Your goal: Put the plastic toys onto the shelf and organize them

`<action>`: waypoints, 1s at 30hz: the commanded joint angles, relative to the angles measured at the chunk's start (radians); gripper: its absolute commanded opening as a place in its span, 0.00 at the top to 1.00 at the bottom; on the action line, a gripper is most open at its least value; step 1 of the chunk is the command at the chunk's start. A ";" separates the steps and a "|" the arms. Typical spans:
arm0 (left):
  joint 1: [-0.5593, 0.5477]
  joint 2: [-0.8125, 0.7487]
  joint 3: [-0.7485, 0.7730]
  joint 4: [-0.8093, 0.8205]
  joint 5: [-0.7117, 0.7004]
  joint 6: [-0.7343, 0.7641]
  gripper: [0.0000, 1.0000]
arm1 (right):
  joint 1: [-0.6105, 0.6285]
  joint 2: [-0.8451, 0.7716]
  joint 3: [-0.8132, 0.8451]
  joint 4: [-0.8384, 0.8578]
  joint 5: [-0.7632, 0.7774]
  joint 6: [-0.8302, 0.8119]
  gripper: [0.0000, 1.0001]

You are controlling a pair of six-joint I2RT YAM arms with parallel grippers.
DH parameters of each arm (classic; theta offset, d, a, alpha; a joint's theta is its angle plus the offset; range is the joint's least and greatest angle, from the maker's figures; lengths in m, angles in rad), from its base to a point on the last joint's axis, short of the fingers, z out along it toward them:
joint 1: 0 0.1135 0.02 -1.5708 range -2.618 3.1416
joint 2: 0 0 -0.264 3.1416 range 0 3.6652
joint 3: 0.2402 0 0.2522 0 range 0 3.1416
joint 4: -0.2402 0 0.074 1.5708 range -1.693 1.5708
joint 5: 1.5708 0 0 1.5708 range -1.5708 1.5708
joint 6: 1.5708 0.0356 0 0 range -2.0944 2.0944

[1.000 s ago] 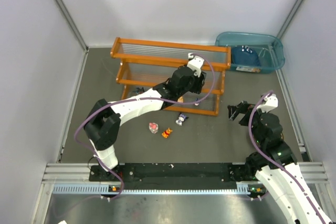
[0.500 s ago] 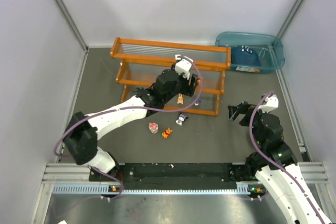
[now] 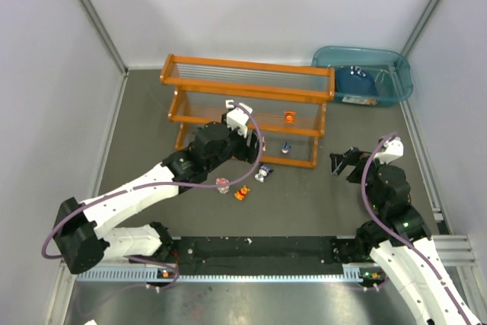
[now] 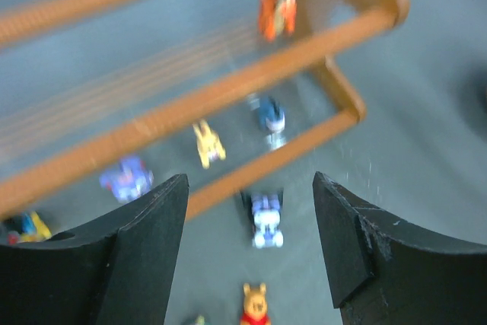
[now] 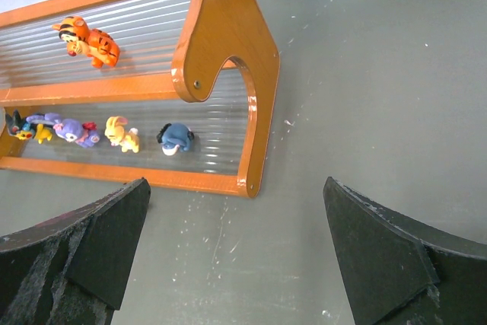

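Observation:
The orange shelf (image 3: 243, 66) stands at the back of the floor. An orange tiger toy (image 3: 289, 117) stands on its middle tier, also in the left wrist view (image 4: 278, 5) and the right wrist view (image 5: 87, 42). The bottom tier holds a dark blue toy (image 5: 175, 138), a tan toy (image 5: 122, 133), a purple toy (image 5: 72, 129) and a black one (image 5: 17, 129). On the floor in front lie a blue-white toy (image 3: 264, 173), a yellow-orange bear (image 3: 241, 192) and a pink-white toy (image 3: 222, 185). My left gripper (image 4: 249, 180) is open and empty above the blue-white toy (image 4: 266, 218). My right gripper (image 5: 236, 184) is open and empty, right of the shelf.
A translucent teal bin (image 3: 396, 62) with a blue item (image 3: 356, 81) stands at the back right. Grey walls close in the left, back and right sides. The right arm (image 3: 384, 188) sits near the right wall.
My left arm has drawn back from the shelf toward the near left. The orange tiger toy now shows uncovered on the middle tier. The right arm has not moved.

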 commanded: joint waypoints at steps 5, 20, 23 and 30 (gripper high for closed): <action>-0.046 0.025 -0.283 0.095 0.069 -0.127 0.27 | 0.009 -0.020 -0.010 0.019 -0.003 0.005 0.01; -0.053 0.324 -0.181 0.228 0.070 -0.130 0.23 | 0.009 -0.017 -0.013 0.019 -0.008 0.006 0.01; -0.053 0.378 -0.143 0.213 0.061 -0.127 0.23 | 0.009 -0.018 -0.013 0.019 -0.011 0.008 0.01; -0.053 0.428 -0.112 0.175 -0.010 -0.162 0.25 | 0.009 -0.015 -0.013 0.019 -0.011 0.006 0.01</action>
